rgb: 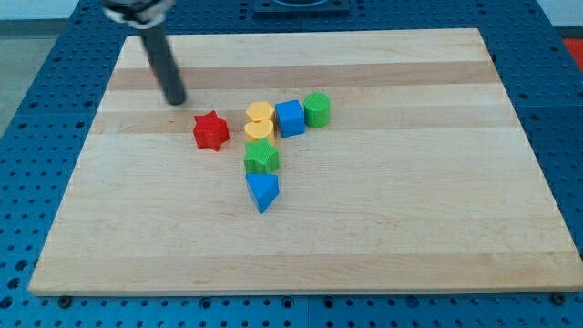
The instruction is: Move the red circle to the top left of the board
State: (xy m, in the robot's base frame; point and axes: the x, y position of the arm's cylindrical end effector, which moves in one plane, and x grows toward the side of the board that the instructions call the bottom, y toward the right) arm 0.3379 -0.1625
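Observation:
The red circle shows in part behind the dark rod; the only other red block is a red star [210,130] left of the board's middle. My tip [174,101] rests on the board up and to the left of the red star, a short gap apart from it. Right of the star, close together, are a yellow block [260,113], a second yellow block [259,131] just below it, a blue cube [290,117] and a green cylinder [317,108]. Below them a green star-shaped block [261,157] sits above a blue triangle [262,191].
The wooden board [410,219] lies on a blue perforated table [27,137]. The dark rod [160,56] comes down from the view's top left.

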